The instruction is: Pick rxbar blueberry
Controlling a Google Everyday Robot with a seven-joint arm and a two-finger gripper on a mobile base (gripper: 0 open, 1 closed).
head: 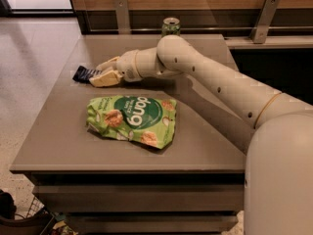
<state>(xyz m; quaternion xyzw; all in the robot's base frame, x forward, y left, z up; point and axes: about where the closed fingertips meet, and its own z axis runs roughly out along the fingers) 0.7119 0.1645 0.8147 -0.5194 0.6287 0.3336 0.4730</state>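
The rxbar blueberry [83, 74] is a small dark navy bar with white text lines, lying flat near the table's far left edge. My gripper [99, 72] is low over the table at the bar's right end and covers that end. The bar rests on the table surface. My white arm reaches in from the right across the table.
A large green "dang" chip bag [132, 120] lies in the middle of the grey table [58, 151], just in front of the gripper. A green drink can [170, 26] stands at the back edge behind my arm. The table's left edge is close to the bar.
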